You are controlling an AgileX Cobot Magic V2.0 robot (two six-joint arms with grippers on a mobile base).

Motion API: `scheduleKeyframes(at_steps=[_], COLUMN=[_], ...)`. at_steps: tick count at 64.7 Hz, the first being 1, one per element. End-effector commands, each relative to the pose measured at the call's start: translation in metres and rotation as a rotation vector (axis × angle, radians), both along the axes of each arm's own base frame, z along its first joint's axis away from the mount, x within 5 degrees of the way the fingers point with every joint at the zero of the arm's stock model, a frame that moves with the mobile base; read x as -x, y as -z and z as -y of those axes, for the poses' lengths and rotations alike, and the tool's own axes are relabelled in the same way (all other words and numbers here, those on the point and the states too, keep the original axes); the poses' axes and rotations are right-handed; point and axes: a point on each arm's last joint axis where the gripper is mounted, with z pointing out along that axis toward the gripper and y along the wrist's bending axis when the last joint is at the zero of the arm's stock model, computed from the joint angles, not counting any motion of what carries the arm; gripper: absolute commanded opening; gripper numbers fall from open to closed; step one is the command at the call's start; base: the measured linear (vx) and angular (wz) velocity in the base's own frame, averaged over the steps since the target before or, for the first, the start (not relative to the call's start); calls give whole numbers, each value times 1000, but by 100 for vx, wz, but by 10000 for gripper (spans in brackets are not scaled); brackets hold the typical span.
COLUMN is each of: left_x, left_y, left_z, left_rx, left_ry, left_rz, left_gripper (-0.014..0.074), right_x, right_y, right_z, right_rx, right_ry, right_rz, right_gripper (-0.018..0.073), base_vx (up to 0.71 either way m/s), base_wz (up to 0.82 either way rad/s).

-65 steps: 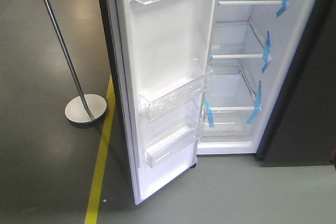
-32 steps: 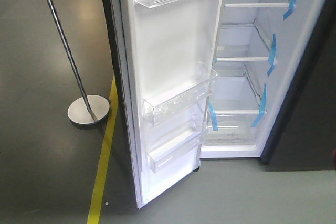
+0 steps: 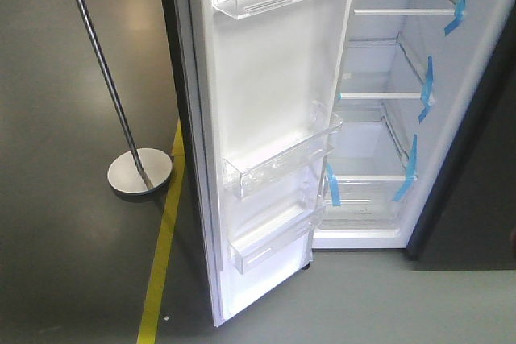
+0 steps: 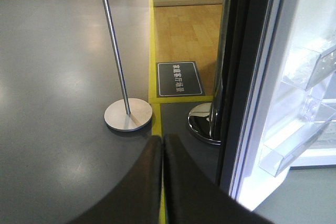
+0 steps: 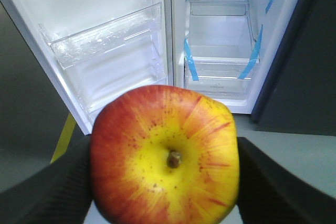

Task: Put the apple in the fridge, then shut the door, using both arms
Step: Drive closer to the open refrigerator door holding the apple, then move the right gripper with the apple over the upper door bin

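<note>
1. A grey floor (image 3: pixel 64 239) with a yellow line (image 3: pixel 161 247) lies before the fridge (image 3: pixel 379 126).
2. The apple (image 5: pixel 165 153) sits clamped in the right gripper (image 5: pixel 165 182), facing the white shelves.
3. The door (image 3: pixel 266 78) stands wide open.
4. The left gripper (image 4: pixel 161 182) hangs near the door's outer edge, fingers pressed together.

Door (image 3: pixel 266 118) left of fridge (image 3: pixel 371 62); pole stand (image 3: pixel 139 171) on floor (image 3: pixel 64 263), left of door; apple (image 5: pixel 165 156) before fridge.
</note>
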Motion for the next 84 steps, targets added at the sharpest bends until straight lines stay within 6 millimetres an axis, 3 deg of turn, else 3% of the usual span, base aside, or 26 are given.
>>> scheduleKeyframes(at_steps=[1,84], left_x=[-1,-1], left_y=[-1,-1], left_z=[0,0], left_rx=[4,4], left_ry=[1,1], left_rz=[66,66], left_gripper=[-6,-6], right_x=[-4,-4], right_y=[-13,-13], right_z=[0,0], right_rx=[-1,-1], right_ry=[6,6], right_rz=[96,96], right_gripper=[195,195], base_vx=[5,5], base_wz=[1,0])
